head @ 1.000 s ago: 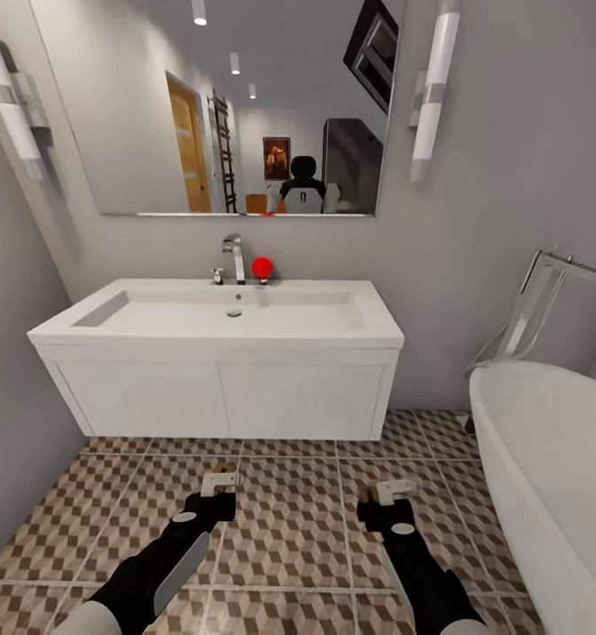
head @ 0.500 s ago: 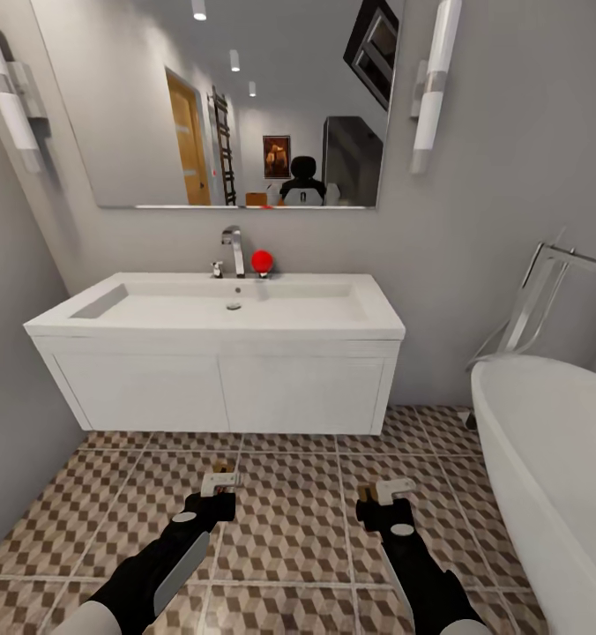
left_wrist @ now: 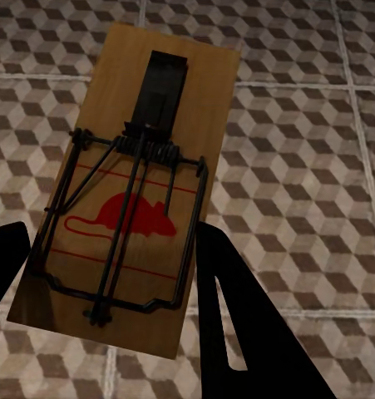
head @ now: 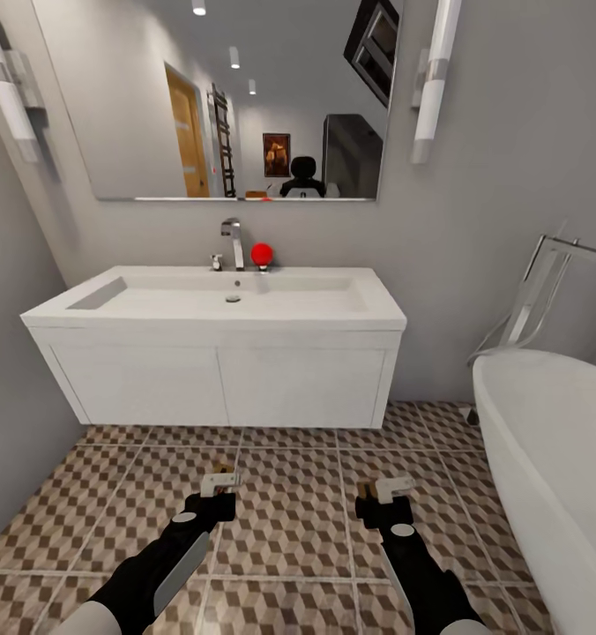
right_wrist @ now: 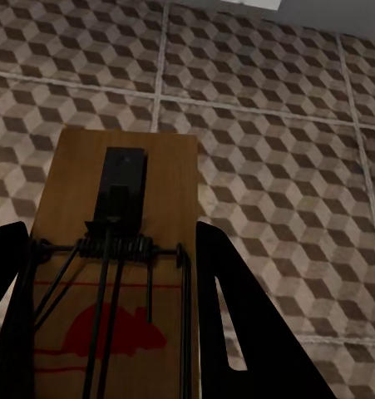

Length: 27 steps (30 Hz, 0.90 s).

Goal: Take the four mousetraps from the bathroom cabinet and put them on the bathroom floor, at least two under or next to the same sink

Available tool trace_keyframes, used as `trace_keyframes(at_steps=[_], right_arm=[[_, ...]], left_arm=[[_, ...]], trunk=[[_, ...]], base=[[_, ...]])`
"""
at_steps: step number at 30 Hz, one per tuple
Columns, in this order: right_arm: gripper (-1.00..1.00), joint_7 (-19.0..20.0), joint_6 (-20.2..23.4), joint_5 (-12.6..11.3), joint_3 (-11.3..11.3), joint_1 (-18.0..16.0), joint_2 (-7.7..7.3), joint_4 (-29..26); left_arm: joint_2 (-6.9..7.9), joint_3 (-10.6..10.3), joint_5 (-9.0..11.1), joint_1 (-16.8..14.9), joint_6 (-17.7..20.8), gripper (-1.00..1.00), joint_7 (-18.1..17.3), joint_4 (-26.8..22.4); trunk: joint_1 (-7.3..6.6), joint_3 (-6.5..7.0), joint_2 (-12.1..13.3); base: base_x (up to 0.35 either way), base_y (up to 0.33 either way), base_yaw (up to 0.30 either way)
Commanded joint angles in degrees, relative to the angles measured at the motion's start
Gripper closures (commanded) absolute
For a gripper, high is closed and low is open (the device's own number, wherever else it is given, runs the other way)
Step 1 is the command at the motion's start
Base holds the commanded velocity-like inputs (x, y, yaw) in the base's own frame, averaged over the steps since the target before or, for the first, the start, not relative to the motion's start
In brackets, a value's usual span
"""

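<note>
Left wrist view is showing a mousetrap (left_wrist: pixel 125 199) sitting between the two dark fingers (left_wrist: pixel 237 324) of the left gripper (left_wrist: pixel 112 274), which is closing narrowly on the board's long edges and holding it above the bathroom floor (left_wrist: pixel 320 166). The right wrist view is giving the same picture: the right gripper (right_wrist: pixel 112 291) is pinching a second mousetrap (right_wrist: pixel 112 274) by its sides, with the tiles (right_wrist: pixel 278 125) beneath. Each trap is looking like a thin, stiff wooden board carrying a coiled spring, a wire bar and a dark catch plate, with a red mouse printed on its face; judging by that, it is probably light and rigid, smooth enough to slip in a loose grip, and best taken by the bare wooden edges, away from the wire and spring. In the head view, both grippers, left (head: pixel 219 481) and right (head: pixel 382 488), are hovering over the floor (head: pixel 289 529) in front of the white bathroom sink (head: pixel 219 339), well short of its vanity front, with slivers of brown board (head: pixel 220 468) peeking past the pale fingertips. A white bathtub (head: pixel 554 459) is standing to the right of the sink, and a red ball (head: pixel 262 254) is resting beside its chrome tap (head: pixel 234 240).
</note>
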Motion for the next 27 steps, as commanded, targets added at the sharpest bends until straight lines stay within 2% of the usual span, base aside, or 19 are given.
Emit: trace_keyframes(at_steps=[1, 6, 10, 14, 19, 27], right_arm=[[1.0, 0.1, 0.3, 0.4, -0.2, 0.0, 0.09, -0.1], [1.0, -0.1, 0.5, 0.4, 0.3, -0.3, 0.24, -0.5], [1.0, -0.2, 1.0, 0.4, 1.5, -3.1, 0.35, -0.3], [1.0, -0.3, 2.1, 0.4, 2.2, -5.3, 1.93, 0.0], [1.0, -0.3, 2.6, 0.5, 2.4, -7.3, 1.93, 1.7], [1.0, -0.3, 2.4, 0.5, 2.4, -7.8, 1.93, 3.1]], left_arm=[[0.09, -0.4, 0.5, -0.1, 0.1, 1.0, 0.6, -0.1], [0.06, -0.4, 0.5, -0.1, 0.1, 1.0, 0.6, -0.2], [-0.02, -0.4, 0.5, -0.1, 0.1, 1.0, 0.6, -0.2], [-0.14, -0.6, 0.5, -0.1, -0.2, 1.0, 0.6, -0.2], [-0.17, -0.8, 0.5, -0.1, -1.6, 1.0, 0.6, -0.3], [-0.03, -0.9, 0.5, -0.1, -2.0, 1.0, 0.6, -1.4]], trunk=[[0.22, -0.24, -0.4], [1.32, -1.14, -2.4], [2.2, -1.86, -4.1], [3.07, -2.57, -5.7], [4.17, -3.47, -7.7], [5.93, -4.91, -10.9]], base=[[0.0, 0.0, 0.0], [0.0, 0.0, 0.0], [0.0, 0.0, 0.0], [0.0, 0.0, 0.0], [0.0, 0.0, 0.0], [0.0, 0.0, 0.0]])
